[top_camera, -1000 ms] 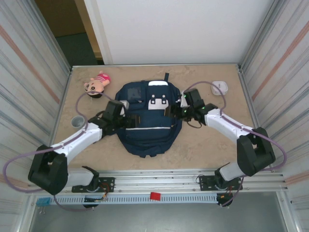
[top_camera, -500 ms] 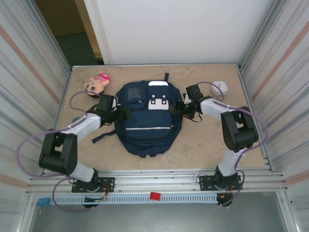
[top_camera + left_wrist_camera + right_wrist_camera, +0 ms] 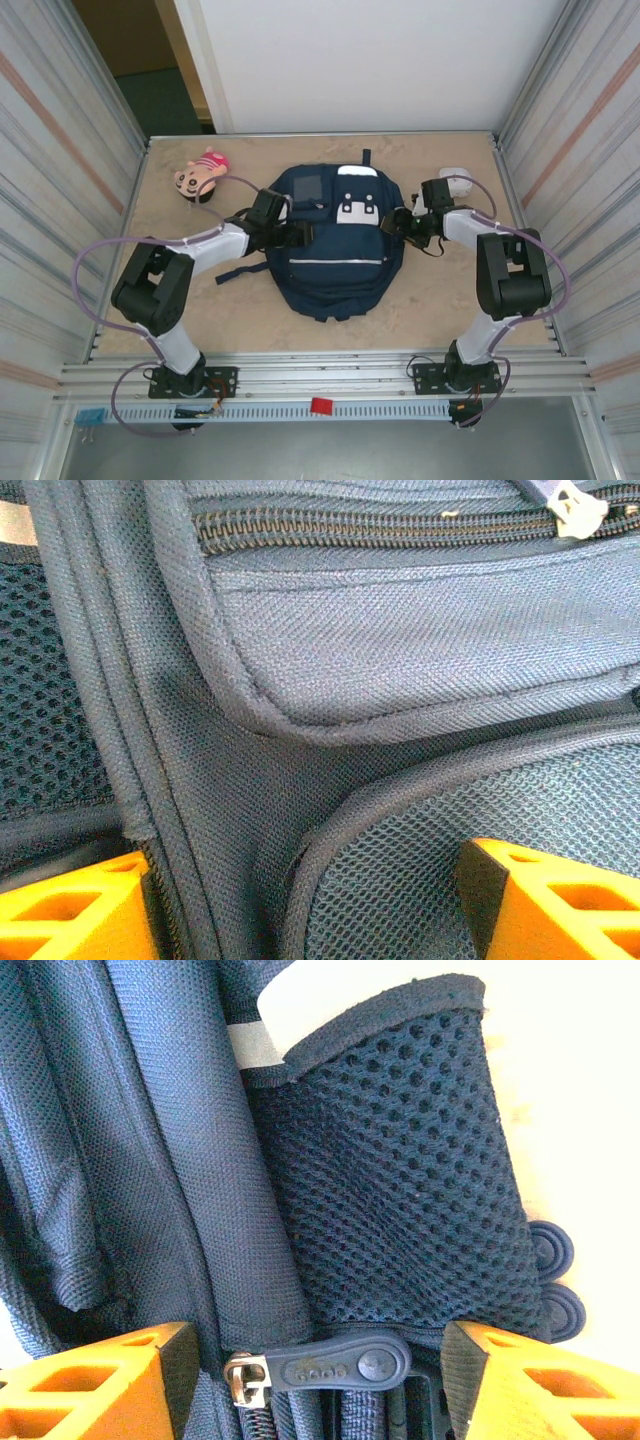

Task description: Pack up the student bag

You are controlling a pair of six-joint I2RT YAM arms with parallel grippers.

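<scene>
Bag (image 3: 335,262) | between left gripper (image 3: 300,234) and right gripper (image 3: 398,222) | jaws apart

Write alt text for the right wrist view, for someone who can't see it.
Close-up of the side of the navy student bag: a dark mesh side pocket sits above a rubber zipper pull. The pull lies between the two orange fingertips of the right gripper, which stand apart. Pale tabletop shows at right.

left gripper (image 3: 303,235): jaws apart | right gripper (image 3: 394,222): jaws apart (both angled inward)
</scene>
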